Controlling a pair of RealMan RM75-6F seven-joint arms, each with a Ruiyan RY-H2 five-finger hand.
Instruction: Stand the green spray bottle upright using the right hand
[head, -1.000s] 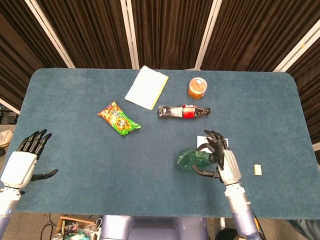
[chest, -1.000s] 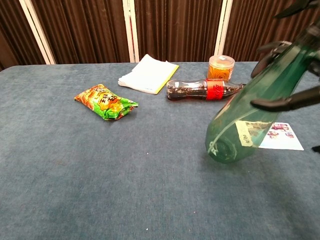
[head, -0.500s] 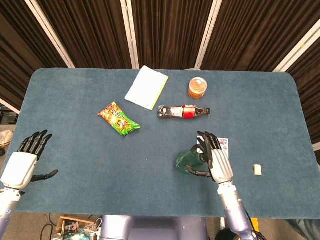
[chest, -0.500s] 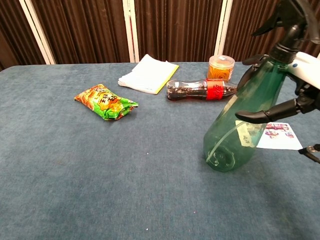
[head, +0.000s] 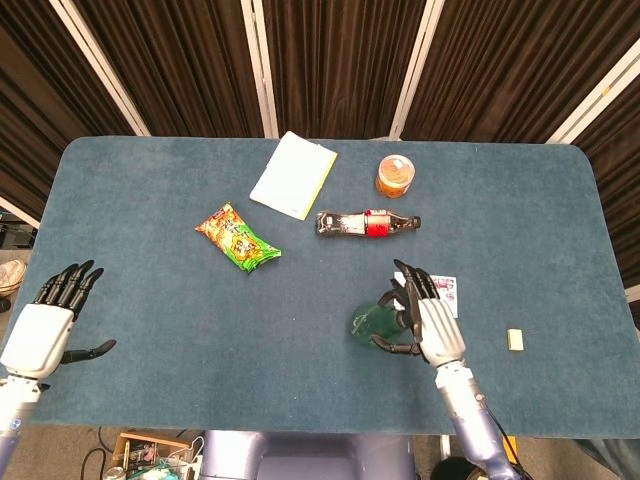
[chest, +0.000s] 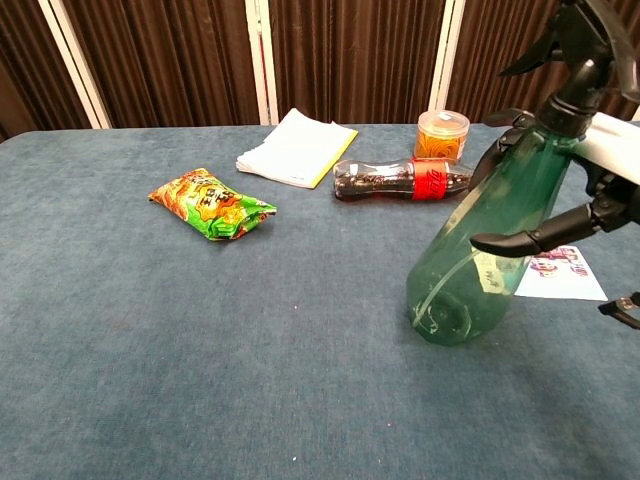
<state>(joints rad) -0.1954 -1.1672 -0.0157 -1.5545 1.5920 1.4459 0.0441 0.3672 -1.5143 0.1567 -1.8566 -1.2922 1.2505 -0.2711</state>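
Our right hand (chest: 585, 190) grips the green spray bottle (chest: 480, 250), leaning but nearly upright; next, we level its base and release.

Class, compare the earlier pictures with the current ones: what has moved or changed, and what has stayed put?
The right robot hand kept its hold on the green spray bottle and tipped it from a steep lean toward upright; it still tilts slightly, base near the table. The left robot hand, cola bottle, snack bag and notepad stayed put.
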